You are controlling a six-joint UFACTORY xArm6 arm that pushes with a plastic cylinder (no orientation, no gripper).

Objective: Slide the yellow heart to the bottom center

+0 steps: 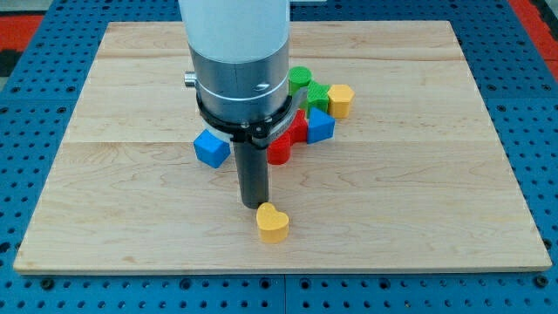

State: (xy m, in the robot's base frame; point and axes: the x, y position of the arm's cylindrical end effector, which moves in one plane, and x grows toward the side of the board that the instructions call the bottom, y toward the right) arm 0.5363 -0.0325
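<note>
Counter [418, 227] of pale wood fills most of the view, and it lies on a blue pegboard [35, 96]. My arm [235, 52] comes down from the view's top as a thick white and grey cylinder, and it ends in a dark rod. I have no claw on this arm, so nothing is gripped; there is only my tip [255, 205], the lower end of the rod.

The yellow heart [273, 222] sits near the view's bottom, close to the middle of the counter's width. My tip is just above it and a little to the view's left, touching it or almost touching; I cannot tell which.

The other blocks lie further toward the view's top. A blue cube [211, 148] stands alone at the view's left of the rod. At the view's right is a tight cluster: a red block [288, 139], partly hidden behind my arm, a blue block [321, 126] beside it, a green block [317, 96], a green round block [300, 78] and a yellow block [340, 100] at the cluster's right edge. The shapes in the cluster are hard to make out.
</note>
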